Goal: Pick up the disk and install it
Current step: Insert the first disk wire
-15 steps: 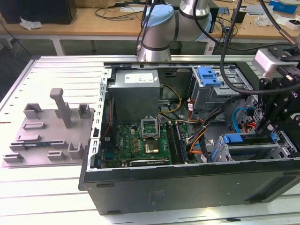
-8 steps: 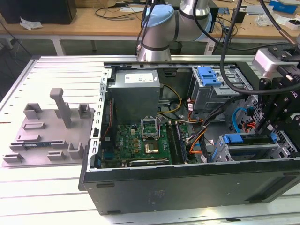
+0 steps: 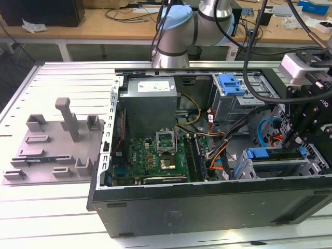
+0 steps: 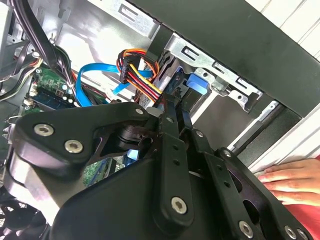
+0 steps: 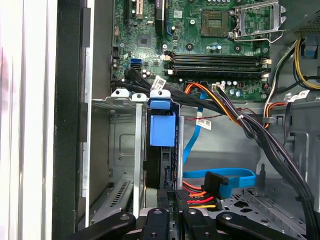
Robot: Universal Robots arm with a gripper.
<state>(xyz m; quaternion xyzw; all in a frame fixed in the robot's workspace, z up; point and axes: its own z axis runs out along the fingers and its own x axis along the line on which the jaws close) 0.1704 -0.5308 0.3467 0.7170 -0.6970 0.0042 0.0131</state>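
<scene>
An open black computer case [image 3: 181,210] sits at the centre of the exterior view on the slatted tabletop [image 3: 46,223] — inside, a green motherboard [image 3: 150,155] lies just below a grey power supply [image 3: 150,104]. At the exterior view's left stands a grey moulded fixture [image 3: 52,150].

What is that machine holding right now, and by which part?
Most likely something between its fingers, but what cannot be told: the tool is at one end of the disk, its grip hidden.

No lettering can be made out. The white sticker [image 3: 151,86] on the grey metal power-supply box [image 3: 150,111] carries print too small to tell, as do the small white tags [image 5: 159,83] on the black cable bundle [image 5: 260,135].
</scene>
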